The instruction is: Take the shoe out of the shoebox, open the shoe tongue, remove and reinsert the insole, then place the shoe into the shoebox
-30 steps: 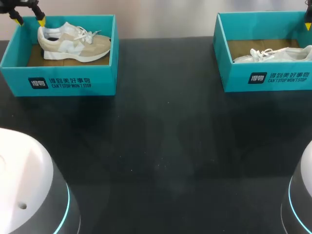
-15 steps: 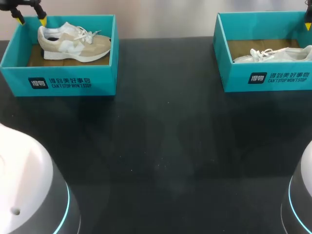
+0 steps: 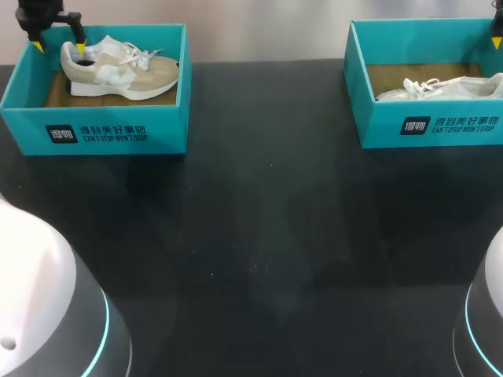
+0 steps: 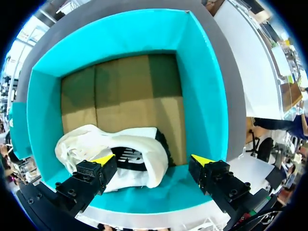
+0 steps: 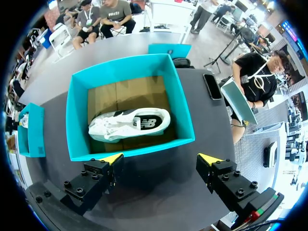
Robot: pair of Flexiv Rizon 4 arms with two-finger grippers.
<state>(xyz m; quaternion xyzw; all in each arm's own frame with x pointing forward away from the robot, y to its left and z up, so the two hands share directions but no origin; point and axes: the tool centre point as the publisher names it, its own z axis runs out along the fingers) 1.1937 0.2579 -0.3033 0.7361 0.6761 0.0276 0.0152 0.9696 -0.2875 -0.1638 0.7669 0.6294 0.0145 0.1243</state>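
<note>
A beige and white shoe [image 3: 118,69] lies in the left teal shoebox [image 3: 102,133], toe pointing right. My left gripper [image 3: 59,47] hangs open over the box's left end, and one yellow tip is at the shoe's heel. In the left wrist view, the left gripper [image 4: 153,160] straddles the heel [image 4: 139,144], with one finger over the heel opening and the other near the box wall [image 4: 202,110]. A white shoe [image 5: 130,125] lies in the right shoebox [image 5: 130,150]. My right gripper [image 5: 161,158] stands open above the table, short of that box's near wall.
The two boxes stand at the back left and back right, with dark table [image 3: 259,236] between them. My arms' white bases [image 3: 39,306] fill the near corners. A dark phone [image 5: 211,86] and a teal lid [image 5: 168,49] lie beyond the right box.
My left gripper has come down and slightly right, toward the beige shoe's heel. The right gripper and both shoes have not moved.
</note>
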